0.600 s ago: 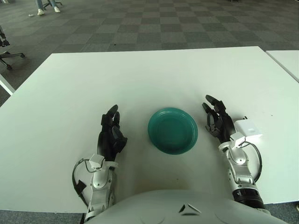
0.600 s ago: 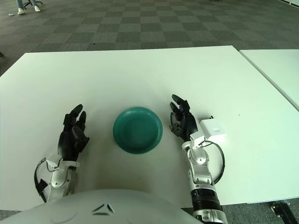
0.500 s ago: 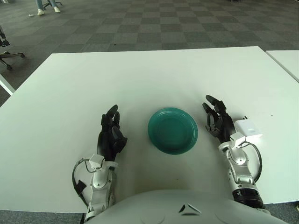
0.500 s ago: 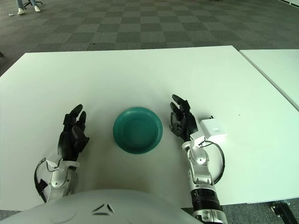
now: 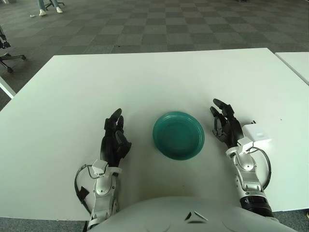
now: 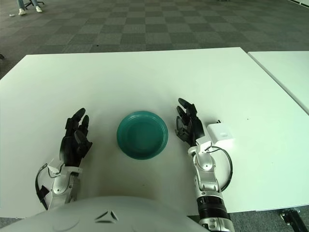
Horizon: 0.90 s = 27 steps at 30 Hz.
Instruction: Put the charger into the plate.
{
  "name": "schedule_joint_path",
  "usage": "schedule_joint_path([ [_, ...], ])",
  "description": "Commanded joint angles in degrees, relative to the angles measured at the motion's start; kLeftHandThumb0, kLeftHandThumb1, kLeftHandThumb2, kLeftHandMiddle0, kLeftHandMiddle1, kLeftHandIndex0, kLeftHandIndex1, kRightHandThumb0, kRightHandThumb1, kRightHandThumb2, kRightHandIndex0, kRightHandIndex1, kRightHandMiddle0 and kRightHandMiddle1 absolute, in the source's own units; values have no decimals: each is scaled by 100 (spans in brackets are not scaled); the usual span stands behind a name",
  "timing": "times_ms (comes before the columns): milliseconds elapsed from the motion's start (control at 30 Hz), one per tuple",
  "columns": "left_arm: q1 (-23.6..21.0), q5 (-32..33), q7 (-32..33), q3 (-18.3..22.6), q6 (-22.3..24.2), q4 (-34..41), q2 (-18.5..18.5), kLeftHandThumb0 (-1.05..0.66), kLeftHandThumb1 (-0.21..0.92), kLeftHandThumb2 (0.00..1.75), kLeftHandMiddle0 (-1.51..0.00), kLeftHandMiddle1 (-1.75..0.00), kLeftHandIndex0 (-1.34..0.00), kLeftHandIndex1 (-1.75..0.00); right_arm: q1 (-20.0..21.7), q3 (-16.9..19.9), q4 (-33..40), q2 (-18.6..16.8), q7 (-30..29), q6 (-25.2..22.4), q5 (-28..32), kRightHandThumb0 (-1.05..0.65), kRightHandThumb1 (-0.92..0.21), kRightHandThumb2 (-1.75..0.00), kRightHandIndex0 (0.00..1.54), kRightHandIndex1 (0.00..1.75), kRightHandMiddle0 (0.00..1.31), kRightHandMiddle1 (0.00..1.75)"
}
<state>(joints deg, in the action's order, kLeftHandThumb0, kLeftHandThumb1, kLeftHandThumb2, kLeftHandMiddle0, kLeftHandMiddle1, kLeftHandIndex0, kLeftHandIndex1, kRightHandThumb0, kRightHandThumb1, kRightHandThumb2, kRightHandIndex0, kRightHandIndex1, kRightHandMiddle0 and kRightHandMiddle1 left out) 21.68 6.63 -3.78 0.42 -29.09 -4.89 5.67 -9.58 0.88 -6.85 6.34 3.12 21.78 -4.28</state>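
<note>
A teal plate (image 5: 178, 135) sits on the white table (image 5: 145, 82), near its front middle, with nothing in it. A white square charger (image 6: 220, 133) lies flat on the table just right of my right hand. My right hand (image 6: 189, 124) rests between the plate and the charger, fingers spread and holding nothing. My left hand (image 5: 115, 137) rests on the table left of the plate, fingers relaxed and empty.
A second white table (image 6: 285, 72) stands to the right across a narrow gap. Grey checkered carpet (image 5: 159, 24) lies beyond the far edge. A chair base (image 5: 9, 58) stands at the far left.
</note>
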Motion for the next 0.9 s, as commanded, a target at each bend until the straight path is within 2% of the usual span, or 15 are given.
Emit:
schedule_joint_path([
  [0, 57, 127, -83, 6, 276, -628, 42, -91, 92, 100, -26, 0, 0, -65, 32, -94, 284, 317, -156, 391, -701, -80, -92, -67, 23, 0, 0, 53],
  [100, -24, 162, -130, 12, 277, -686, 57, -91, 92, 100, -26, -1, 0, -67, 294, -26, 31, 737, -729, 1462, -1641, -81, -92, -64, 22, 0, 0, 53],
  [167, -67, 197, -167, 18, 271, -713, 72, -91, 92, 100, -27, -1, 0, -69, 486, 44, -138, 980, -1229, 1931, -2256, -81, -92, -63, 22, 0, 0, 55],
  [267, -99, 235, -207, 17, 248, -741, 91, -91, 92, 99, -28, -1, 0, -72, 695, 122, -229, 1296, -1982, 2240, -3101, -81, -92, -62, 23, 1, 0, 62],
  [333, -114, 254, -224, 14, 229, -760, 99, -91, 92, 99, -29, -2, 0, -77, 803, 172, -147, 1542, -2506, 2170, -3753, -81, -92, -59, 26, 2, 0, 75],
  [367, -110, 258, -229, 8, 214, -764, 104, -91, 92, 99, -29, -2, 0, -77, 808, 208, 40, 1714, -2740, 1973, -4189, -81, -92, -59, 27, 2, 0, 77],
  [500, -118, 245, -215, -1, 205, -777, 122, -92, 92, 98, -31, -2, 0, -83, 570, 384, 838, 2073, -3045, 1325, -5146, -84, -92, -57, 32, 4, 0, 92],
  [700, -130, 229, -182, 19, 227, -764, 127, -93, 92, 98, -31, -2, 0, -85, 200, 537, 1682, 2287, -3019, 701, -5813, -87, -92, -63, 36, 5, 0, 90],
  [867, -91, 244, -197, 25, 232, -729, 123, -93, 92, 97, -31, -2, 0, -88, -54, 551, 2245, 2394, -2658, 119, -6125, -89, -92, -79, 38, 5, 0, 82],
])
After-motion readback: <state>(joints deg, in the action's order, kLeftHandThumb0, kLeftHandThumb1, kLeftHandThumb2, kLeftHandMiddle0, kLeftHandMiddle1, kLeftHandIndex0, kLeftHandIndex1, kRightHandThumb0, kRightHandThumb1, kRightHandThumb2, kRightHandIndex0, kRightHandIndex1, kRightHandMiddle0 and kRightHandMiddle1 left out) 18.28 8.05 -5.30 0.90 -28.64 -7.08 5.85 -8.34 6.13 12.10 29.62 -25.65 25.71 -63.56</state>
